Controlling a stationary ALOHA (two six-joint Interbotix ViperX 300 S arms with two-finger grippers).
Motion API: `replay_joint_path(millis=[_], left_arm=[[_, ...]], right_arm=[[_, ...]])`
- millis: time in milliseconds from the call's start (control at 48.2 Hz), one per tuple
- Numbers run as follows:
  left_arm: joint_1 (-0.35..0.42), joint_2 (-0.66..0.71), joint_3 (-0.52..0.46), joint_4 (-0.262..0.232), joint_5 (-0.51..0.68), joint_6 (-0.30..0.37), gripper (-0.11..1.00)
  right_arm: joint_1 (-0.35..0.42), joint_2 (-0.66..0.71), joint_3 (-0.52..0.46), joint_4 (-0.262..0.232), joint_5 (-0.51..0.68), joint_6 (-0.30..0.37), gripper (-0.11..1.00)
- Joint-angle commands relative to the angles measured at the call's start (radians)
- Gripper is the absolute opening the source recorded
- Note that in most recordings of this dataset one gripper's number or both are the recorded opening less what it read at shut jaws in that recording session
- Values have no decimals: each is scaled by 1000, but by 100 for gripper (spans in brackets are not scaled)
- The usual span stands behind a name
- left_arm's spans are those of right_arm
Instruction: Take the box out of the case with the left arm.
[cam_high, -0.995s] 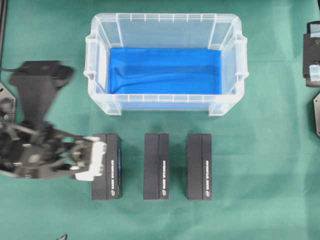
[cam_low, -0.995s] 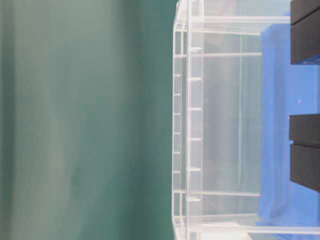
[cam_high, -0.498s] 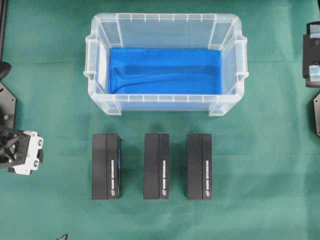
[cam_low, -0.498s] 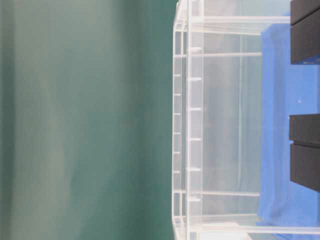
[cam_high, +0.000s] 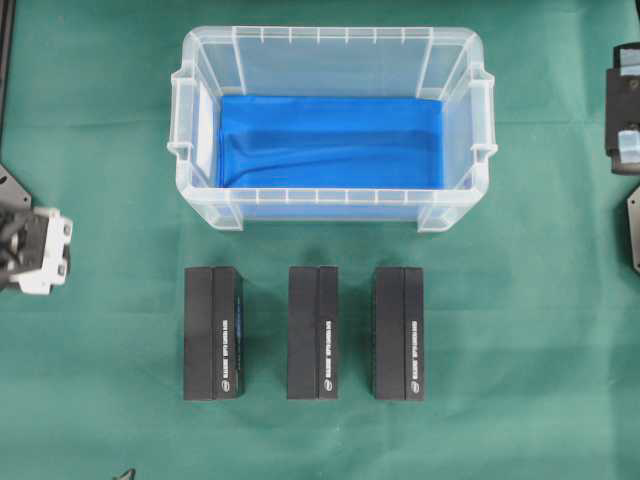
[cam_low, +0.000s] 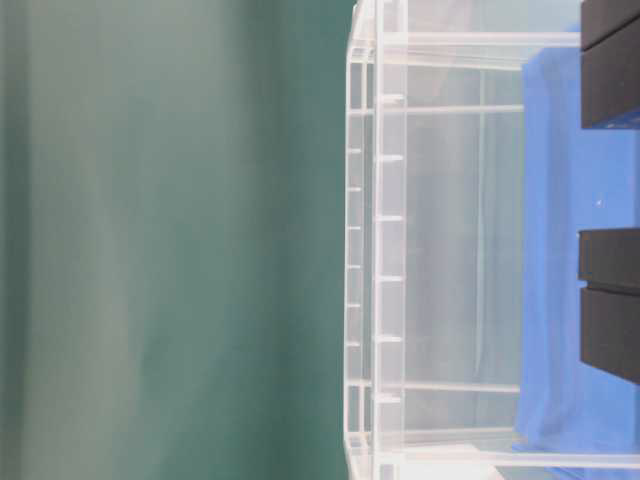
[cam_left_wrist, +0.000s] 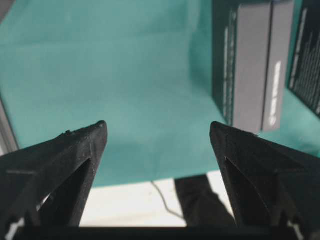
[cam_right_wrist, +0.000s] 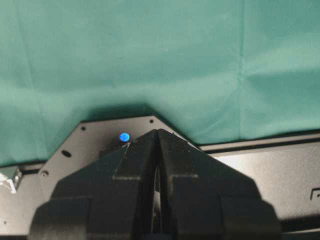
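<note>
Seen from overhead, the left gripper (cam_high: 35, 250) sits at the far left edge of the green cloth (cam_high: 100, 150), only its white-fitted tip in view. Its jaws are spread wide w/ nothing between them; in the left wrist view the two black fingers (cam_left_wrist: 75, 150) frame bare cloth and a strip of pale table edge (cam_left_wrist: 130, 205).

To the gripper's right, well apart from it, three black boxes lie in a row on the cloth: the left box (cam_high: 213, 332), the middle box (cam_high: 313, 332) and the right box (cam_high: 398, 332), each standing lengthwise w/ small white print along one long face. All three are outside the case (cam_high: 195, 120), just in front of its near wall.

The case stands beyond the row and up-right of the gripper, upright, showing only its blue lining (cam_high: 330, 140) on the floor. In the wrist view one box shows ahead and right of the fingertips, a 2nd clipped at the frame edge; which of the three they are can't be told.

The right gripper (cam_right_wrist: 157, 137) is clamped shut, fingers pressed together over a black plate (cam_right_wrist: 100, 135) w/ a blue light (cam_right_wrist: 124, 136), far right of the scene.
</note>
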Motion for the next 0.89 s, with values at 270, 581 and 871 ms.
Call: replay_joint_path(millis=[270,581,871], left_arm=[[278,-8,-21,-2,6,288,79],[468,-8,-25,-3,6,471,79],[565,-5,-23,-6,6,552,79]], right_arm=[[-2,0,-6,2,-3,0,2],[-2,0,-6,2,-5,0,2],[-2,0,-5,2,-5,0,2]])
